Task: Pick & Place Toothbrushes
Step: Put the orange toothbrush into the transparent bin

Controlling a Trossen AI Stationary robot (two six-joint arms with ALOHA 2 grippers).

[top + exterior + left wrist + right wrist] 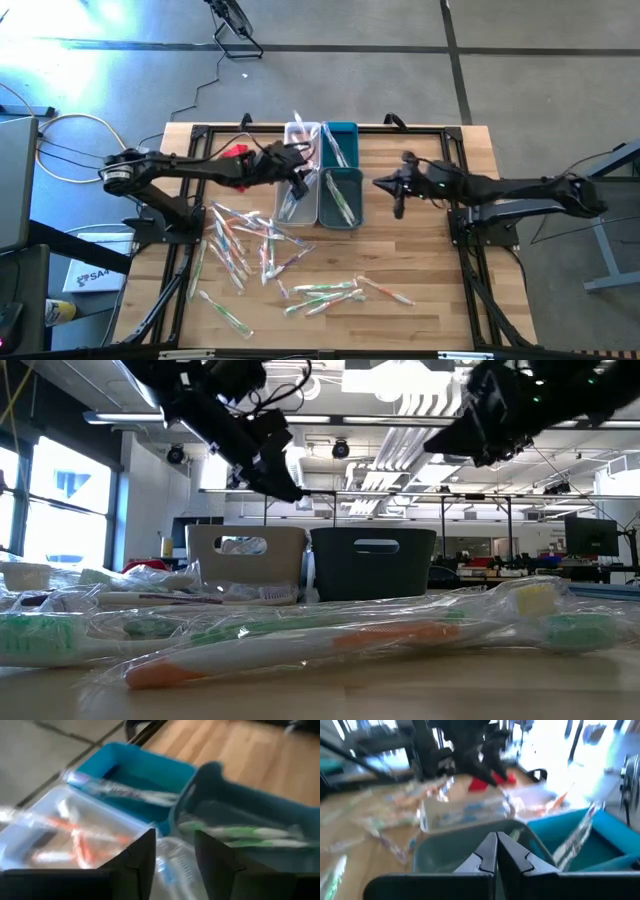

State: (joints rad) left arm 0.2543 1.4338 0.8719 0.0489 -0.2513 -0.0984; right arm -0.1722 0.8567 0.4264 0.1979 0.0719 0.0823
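Many wrapped toothbrushes (pixel 250 240) lie loose on the wooden table, and more lie nearer the front (pixel 330 292). Four small bins stand at the far middle: a white one (pixel 300 135), a teal one (pixel 340 140), a second white one (pixel 296 197) and a grey one (pixel 341 198). All four hold toothbrushes. My left gripper (pixel 300 165) hovers over the two white bins with its fingers apart (pixel 175 837); a wrapped toothbrush (pixel 175 865) shows below the gap, down in the bin. My right gripper (pixel 382 185) is shut (pixel 496 839), in the air just right of the grey bin (pixel 470 845).
A red cloth (pixel 490 782) lies by the left arm at the far left of the bins. A black frame (pixel 420 128) runs around the table's edges. Bare wood lies right of the bins and at the near right (pixel 430 270).
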